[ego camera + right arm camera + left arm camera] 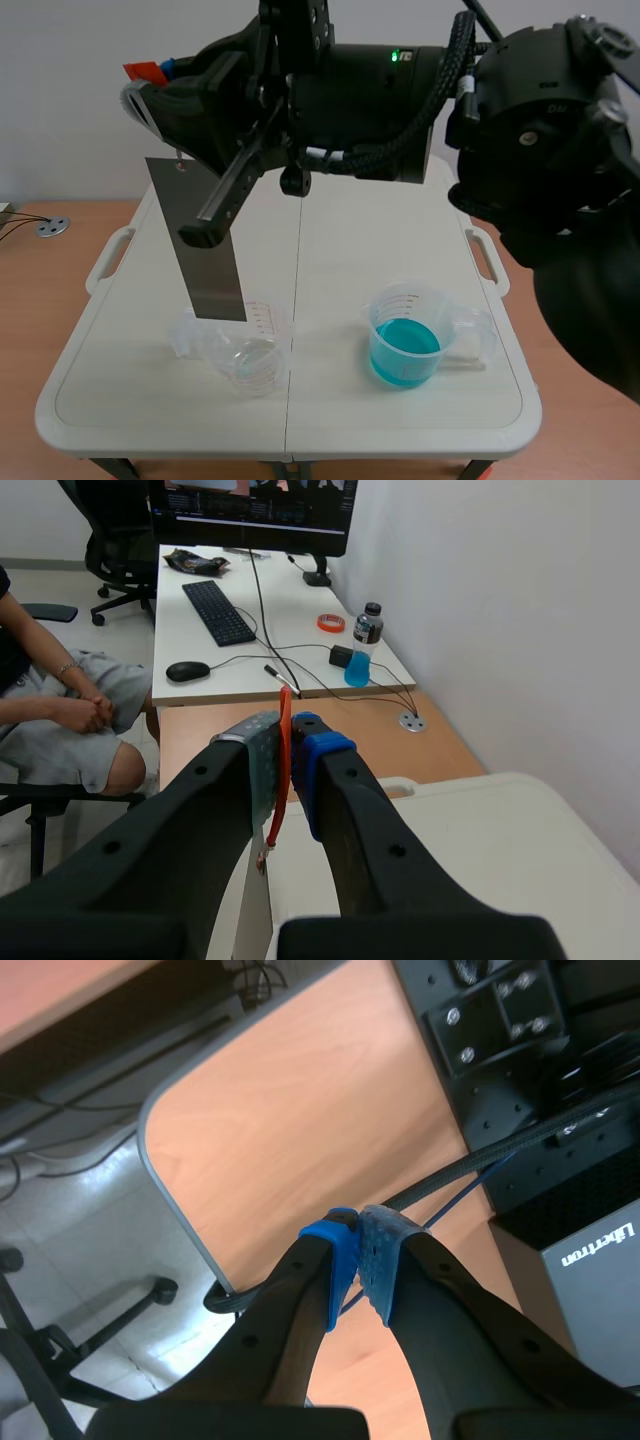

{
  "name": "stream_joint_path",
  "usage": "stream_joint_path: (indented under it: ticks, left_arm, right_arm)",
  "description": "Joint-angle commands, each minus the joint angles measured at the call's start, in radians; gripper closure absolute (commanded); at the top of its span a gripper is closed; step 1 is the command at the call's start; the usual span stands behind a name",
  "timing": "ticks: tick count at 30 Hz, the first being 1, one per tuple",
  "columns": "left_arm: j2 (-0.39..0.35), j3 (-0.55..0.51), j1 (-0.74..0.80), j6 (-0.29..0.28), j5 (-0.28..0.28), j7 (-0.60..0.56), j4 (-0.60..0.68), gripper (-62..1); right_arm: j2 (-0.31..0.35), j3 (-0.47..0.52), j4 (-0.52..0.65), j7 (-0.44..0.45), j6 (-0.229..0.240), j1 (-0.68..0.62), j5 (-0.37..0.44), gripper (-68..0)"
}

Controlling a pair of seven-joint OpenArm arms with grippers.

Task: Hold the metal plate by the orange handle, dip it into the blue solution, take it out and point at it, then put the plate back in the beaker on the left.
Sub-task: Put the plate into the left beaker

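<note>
White folding table (340,240) on a wooden surface (30,300) carries two clear beakers: the empty left beaker (245,352) and, well apart, the beaker of blue solution (405,350). Reaching across from the right, the right hand (286,730) is clamped on the orange handle (145,71). The metal plate (205,250) hangs tilted from the handle, over the left beaker. The plate's lower edge overlaps that beaker's back wall; whether it is inside the rim cannot be told. A black bar (225,195) slants across the plate's face, contact unclear. The left hand (358,1260) has its pads pressed together on nothing. The right wrist view cuts off most of the plate under the fingers.
</note>
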Motion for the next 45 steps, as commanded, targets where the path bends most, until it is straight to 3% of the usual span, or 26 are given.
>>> stream_joint_path:
  ticks: [1,11,36,45]
  left_arm:
    - [-0.003,-0.001,0.005,-0.003,-0.003,-0.006,0.006,-3.2]
    - [-0.003,0.003,-0.011,-0.002,-0.003,-0.006,-0.018,-3.2]
    - [-0.003,0.003,-0.019,-0.002,-0.003,-0.006,-0.018,-3.2]
    - [-0.003,0.003,-0.019,-0.002,-0.003,-0.003,-0.018,-3.2]
  right_arm:
    - [-0.009,0.001,-0.007,0.022,-0.003,0.025,0.010,-1.3]
    - [-0.017,0.001,-0.063,0.034,-0.003,0.025,0.010,-1.3]
    - [-0.017,0.001,-0.275,0.168,-0.003,0.025,0.010,-1.3]
    - [-0.017,-0.043,-0.343,0.208,-0.004,0.025,0.007,-1.3]
